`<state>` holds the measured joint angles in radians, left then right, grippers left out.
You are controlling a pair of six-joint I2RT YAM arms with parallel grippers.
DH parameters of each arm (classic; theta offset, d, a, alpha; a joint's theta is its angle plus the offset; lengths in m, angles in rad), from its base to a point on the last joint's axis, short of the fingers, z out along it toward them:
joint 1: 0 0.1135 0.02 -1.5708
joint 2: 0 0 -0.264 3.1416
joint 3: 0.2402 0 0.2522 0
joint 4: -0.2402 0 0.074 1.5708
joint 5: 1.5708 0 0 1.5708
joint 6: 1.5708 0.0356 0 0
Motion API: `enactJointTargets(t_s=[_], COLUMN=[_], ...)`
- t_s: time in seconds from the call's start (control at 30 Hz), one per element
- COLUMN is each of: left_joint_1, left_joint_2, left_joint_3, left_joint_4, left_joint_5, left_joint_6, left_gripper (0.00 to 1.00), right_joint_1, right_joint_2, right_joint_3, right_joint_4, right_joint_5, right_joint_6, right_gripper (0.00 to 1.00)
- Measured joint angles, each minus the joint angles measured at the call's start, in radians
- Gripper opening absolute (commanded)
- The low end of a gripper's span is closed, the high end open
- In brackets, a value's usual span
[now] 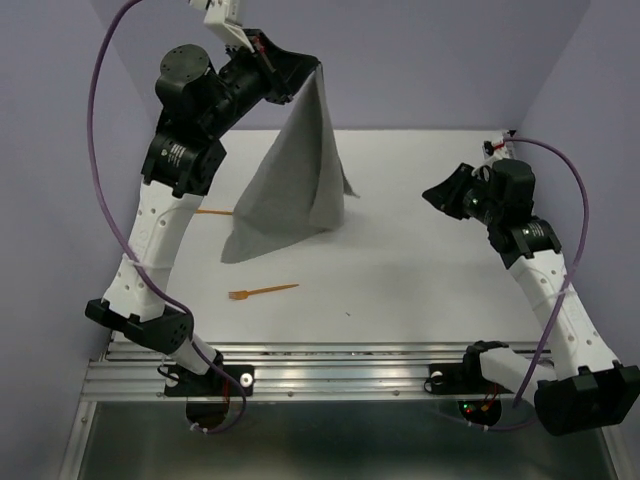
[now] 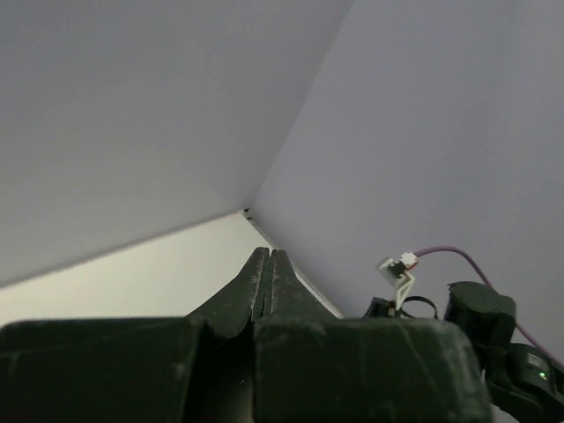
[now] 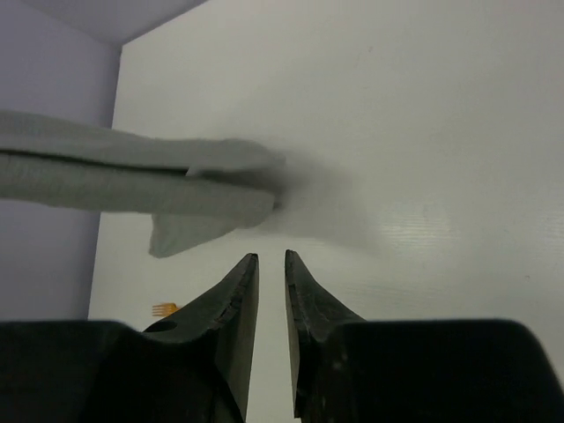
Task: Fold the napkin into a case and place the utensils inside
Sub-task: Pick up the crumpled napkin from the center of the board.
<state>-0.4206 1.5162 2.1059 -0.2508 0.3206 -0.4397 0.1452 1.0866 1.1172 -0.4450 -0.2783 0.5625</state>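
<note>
The grey napkin (image 1: 295, 175) hangs like a tent, its top corner pinched high up by my left gripper (image 1: 310, 68) and its lower edge resting on the white table (image 1: 420, 270). In the left wrist view my left gripper (image 2: 267, 256) is shut tight, and the cloth itself is hidden there. To the right of the napkin, my right gripper (image 1: 433, 194) is apart from the cloth. It stands a little open (image 3: 270, 256) with nothing between its fingers, and the napkin (image 3: 176, 181) lies just ahead of it. An orange fork (image 1: 262, 292) lies in front of the napkin. A second orange utensil (image 1: 212, 211) lies left of it, partly behind the left arm. No case is formed.
Purple-grey walls close in the table at the back and both sides. The fork's tines (image 3: 163, 308) show at the left of the right wrist view. A metal rail (image 1: 330, 375) with both arm bases runs along the near edge.
</note>
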Motion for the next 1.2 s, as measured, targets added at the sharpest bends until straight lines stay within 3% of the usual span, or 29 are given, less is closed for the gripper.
enactJointTargets(t_s=[0.13,0.33,0.47,0.63,0.83,1.2], left_joint_1=[-0.077,-0.082,-0.082,-0.082,-0.082,-0.082], left_joint_2=[0.046,0.056,0.047,0.004,-0.128,-0.269], left_joint_3=[0.037,-0.086,-0.283,-0.62,-0.985,-1.126], left_joint_4=[0.041,0.113,0.151,0.166,0.168,0.216], left_joint_5=[0.021,0.035,0.065,0.092,0.095,0.068], left_joint_6=[0.0,-0.004,-0.002,0.006,0.014,0.017], left_gripper=[0.0,0.0,0.0,0.0,0.0,0.0], right_joint_1=[0.0,0.0,0.0,0.0,0.0,0.0], right_joint_2=[-0.034,0.008,0.068,0.11,0.169,0.331], right_joint_3=[-0.083,-0.216,-0.278,-0.298,-0.3,-0.29], right_joint_4=[0.038,0.052,0.058,0.062,0.103,0.191], right_joint_5=[-0.016,-0.027,-0.02,0.032,0.084,0.122], right_joint_6=[0.003,0.004,0.023,0.045,0.094,0.153], right_gripper=[0.41,0.48,0.5,0.61,0.62,0.6])
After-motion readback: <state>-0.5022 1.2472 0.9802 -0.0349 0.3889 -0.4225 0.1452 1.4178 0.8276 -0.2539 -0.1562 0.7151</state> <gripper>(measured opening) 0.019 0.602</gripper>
